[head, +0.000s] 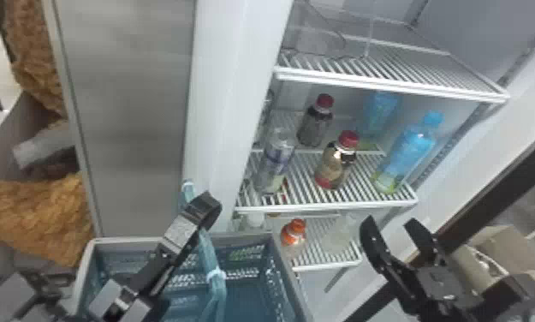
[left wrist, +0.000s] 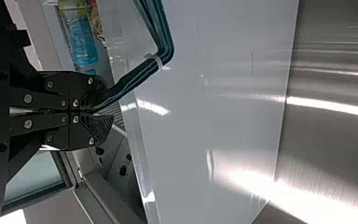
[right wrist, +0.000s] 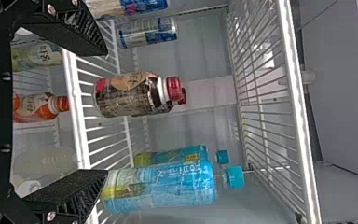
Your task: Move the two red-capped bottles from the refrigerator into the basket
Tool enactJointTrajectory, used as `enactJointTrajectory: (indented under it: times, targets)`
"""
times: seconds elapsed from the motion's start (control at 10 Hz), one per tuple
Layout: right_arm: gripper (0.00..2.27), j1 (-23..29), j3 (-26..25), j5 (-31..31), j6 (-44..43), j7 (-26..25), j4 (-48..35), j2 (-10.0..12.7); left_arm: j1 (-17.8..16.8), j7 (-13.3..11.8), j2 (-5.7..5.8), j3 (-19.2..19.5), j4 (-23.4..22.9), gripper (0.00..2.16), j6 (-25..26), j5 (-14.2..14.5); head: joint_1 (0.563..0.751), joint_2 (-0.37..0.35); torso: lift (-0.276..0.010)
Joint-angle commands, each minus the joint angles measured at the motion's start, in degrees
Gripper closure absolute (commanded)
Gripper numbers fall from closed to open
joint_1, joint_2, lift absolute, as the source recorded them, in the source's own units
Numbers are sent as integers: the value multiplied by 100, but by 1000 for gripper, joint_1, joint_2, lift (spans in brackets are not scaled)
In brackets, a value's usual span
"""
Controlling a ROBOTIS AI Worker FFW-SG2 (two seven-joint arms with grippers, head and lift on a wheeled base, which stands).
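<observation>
Refrigerator and basket, head view: My worry is that the right gripper (head: 389, 222) clips the shelf rim (head: 326, 208) or the blue-capped bottle (head: 407, 150) on its way in, as it would start low and from the side. The front red-capped bottle (head: 332, 167) stands right of centre, above and to the left of that gripper, well apart; the rear red-capped bottle (head: 314, 128) stands behind it, farther up and left. The basket (head: 120, 241) sits at lower left, the left gripper (head: 202, 212) at its handle (head: 208, 252).

Basket handle, left wrist view: I have the left gripper clenched on the handle, near its fingertips. A weak pinch could let it slip, and the basket would swing or tip when a bottle lands.

Red caps, right wrist view: I have the right gripper's fingers spread, nothing grasped. The front bottle lies ahead, lined up between them; the rear one is mostly hidden behind it. One finger lines up with the blue-capped bottle, so a slightly offset approach could topple it, and pushing too deep could knock the rear bottle.
</observation>
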Motion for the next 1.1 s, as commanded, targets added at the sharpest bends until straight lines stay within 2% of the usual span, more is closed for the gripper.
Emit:
enactJointTrajectory:
  times: [0.0, 0.6, 1.0]
  targets:
    - [107, -132, 68, 38, 84, -65, -11, -7, -16, 0, -4, -20, 0, 1204, 36, -9, 695, -350, 0]
    - [105, -821, 125, 244, 365, -268, 242, -25, -16, 8, 5, -55, 0, 1204, 106, -32, 695, -350, 0]
    - [107, -1257, 342, 404, 871, -399, 354, -201, -2, 8, 5, -66, 0, 1204, 134, -32, 695, -350, 0]
